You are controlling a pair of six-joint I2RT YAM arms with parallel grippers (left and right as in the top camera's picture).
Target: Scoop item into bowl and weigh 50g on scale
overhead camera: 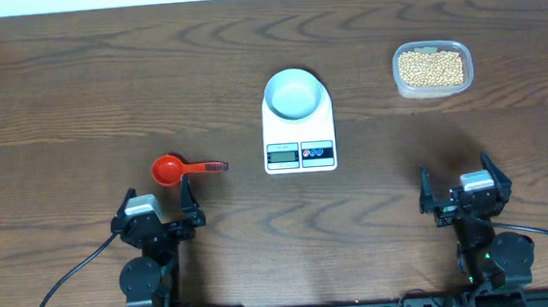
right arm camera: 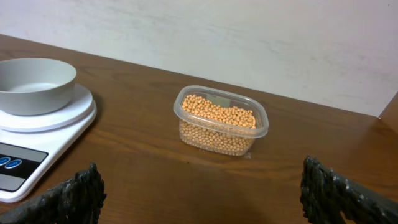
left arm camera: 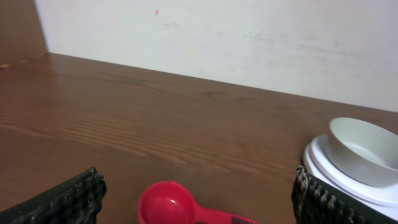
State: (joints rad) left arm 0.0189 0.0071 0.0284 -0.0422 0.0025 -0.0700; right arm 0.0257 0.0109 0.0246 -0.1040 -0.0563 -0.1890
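Many small tan-yellow beans (right arm camera: 217, 115) fill a clear plastic tub (overhead camera: 431, 68) that sits ahead of the right gripper (overhead camera: 457, 181), well apart from it and a little to the right of centre in its wrist view. None of the beans lie in the bowl (overhead camera: 295, 94), which is pale blue-white, empty and upright on the round platform of the white digital scale (overhead camera: 299, 137). This pair stands ahead and to the left of the right gripper, and ahead and to the right of the left gripper (overhead camera: 157, 202), roughly between the two arms. The scale's grey display (overhead camera: 283, 154) and its three round buttons (overhead camera: 317, 151) run along the edge nearest the grippers; the reading is too small to make out. A red measuring scoop (overhead camera: 171, 168) lies on the wooden table (overhead camera: 76, 90) just ahead of the left gripper, its cup between the lines of the two fingers in the wrist view and its handle pointing right, toward the scale. Both grippers hover near the table's near edge with their black ribbed fingers (right arm camera: 74, 196) spread wide, pinching nothing and touching none of the objects. A pale wall (left arm camera: 249, 37) rises beyond the table's far edge.
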